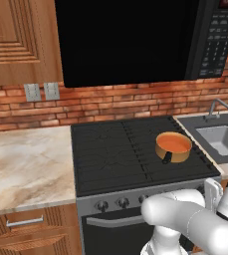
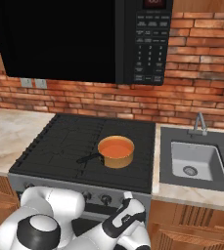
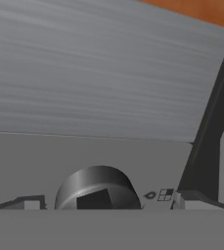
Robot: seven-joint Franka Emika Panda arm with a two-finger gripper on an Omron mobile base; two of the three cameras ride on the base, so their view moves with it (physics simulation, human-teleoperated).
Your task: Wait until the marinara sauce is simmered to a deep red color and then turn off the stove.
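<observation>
Stove (image 1: 115, 149) spans the counter centre, black grates under a microwave (image 2: 84, 39) w/ keypad, text too small to read. Copper saucepan (image 1: 173, 147) sits on its right-front area holding orange marinara sauce (image 2: 116, 148). Gripper (image 3: 103, 202) hangs released, jaws wide, right at a steel knob (image 3: 95, 188) on the front panel.

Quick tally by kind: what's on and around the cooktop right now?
Saucepan: 1
Microwave: 1
Sink: 1
Faucet: 1
Wall outlets: 2
Total: 6
</observation>
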